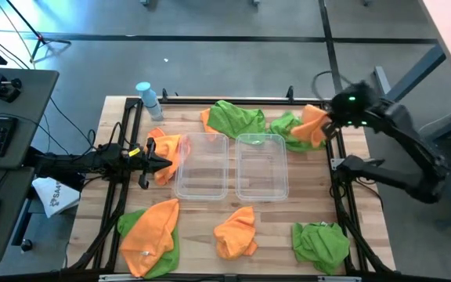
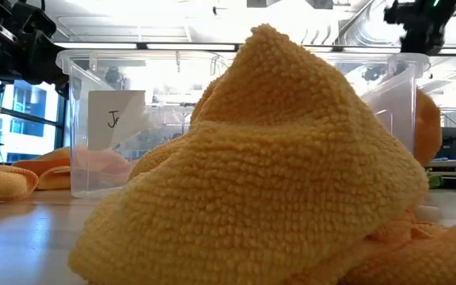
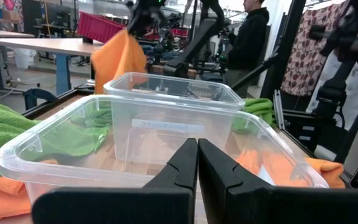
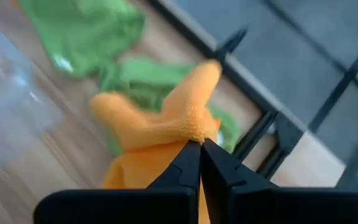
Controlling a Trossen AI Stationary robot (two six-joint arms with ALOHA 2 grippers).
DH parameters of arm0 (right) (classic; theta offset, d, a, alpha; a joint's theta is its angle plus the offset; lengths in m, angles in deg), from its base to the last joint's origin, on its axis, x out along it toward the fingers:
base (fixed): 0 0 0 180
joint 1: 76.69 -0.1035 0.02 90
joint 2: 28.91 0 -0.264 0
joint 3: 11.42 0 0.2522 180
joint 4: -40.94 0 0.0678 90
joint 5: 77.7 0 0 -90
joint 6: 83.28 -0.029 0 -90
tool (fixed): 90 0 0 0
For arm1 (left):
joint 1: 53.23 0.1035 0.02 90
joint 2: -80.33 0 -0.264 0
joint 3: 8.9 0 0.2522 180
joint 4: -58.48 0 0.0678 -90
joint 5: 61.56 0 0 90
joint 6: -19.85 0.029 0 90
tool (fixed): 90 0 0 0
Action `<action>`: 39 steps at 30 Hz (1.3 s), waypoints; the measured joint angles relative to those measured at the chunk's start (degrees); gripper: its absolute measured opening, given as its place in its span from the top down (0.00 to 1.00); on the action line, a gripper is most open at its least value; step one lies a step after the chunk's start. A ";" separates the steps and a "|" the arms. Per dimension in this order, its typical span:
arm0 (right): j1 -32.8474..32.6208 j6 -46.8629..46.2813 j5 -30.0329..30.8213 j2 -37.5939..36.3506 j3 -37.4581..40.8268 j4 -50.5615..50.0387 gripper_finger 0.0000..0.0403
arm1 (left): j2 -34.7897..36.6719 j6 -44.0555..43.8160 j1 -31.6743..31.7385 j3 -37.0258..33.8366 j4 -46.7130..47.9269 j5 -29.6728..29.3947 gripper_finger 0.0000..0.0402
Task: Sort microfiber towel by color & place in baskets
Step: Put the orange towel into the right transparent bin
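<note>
Pinching an orange towel (image 4: 166,127), the right pincer (image 4: 200,144) hangs above the wooden table (image 1: 280,219); left pincer (image 3: 197,146) closed, empty.

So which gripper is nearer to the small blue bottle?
Left. The left gripper sits by the left bin, a short way from the bottle at the table's far-left corner. The right gripper holds an orange towel across the table.
</note>
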 joint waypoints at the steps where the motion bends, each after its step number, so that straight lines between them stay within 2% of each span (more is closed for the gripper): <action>1: 0.00 0.01 -0.78 -0.88 -1.54 -0.13 1.00 | 0.00 0.01 0.02 0.00 0.00 -0.01 1.00; 9: -0.02 -1.14 -8.89 -2.01 -13.06 0.85 1.00 | 0.00 -0.01 0.00 0.00 0.00 0.01 1.00; 17: -0.07 -2.93 -23.81 -2.04 -19.41 10.04 1.00 | 0.00 0.00 0.02 0.01 0.02 0.00 1.00; 21: -0.07 -6.14 -34.20 -2.02 -19.91 15.28 1.00 | 0.00 -0.01 0.02 0.00 0.00 -0.01 1.00; 25: -0.72 -7.51 -39.87 -1.33 -19.91 16.69 1.00 | 0.00 -0.01 0.00 0.00 0.00 -0.01 1.00; 33: -10.51 -10.10 -40.23 1.53 -19.86 20.67 1.00 | 0.00 -0.01 0.02 0.00 0.00 -0.01 1.00; 39: -23.68 -11.93 -30.07 5.82 -19.86 23.26 1.00 | 0.00 0.00 0.01 0.00 0.00 -0.01 1.00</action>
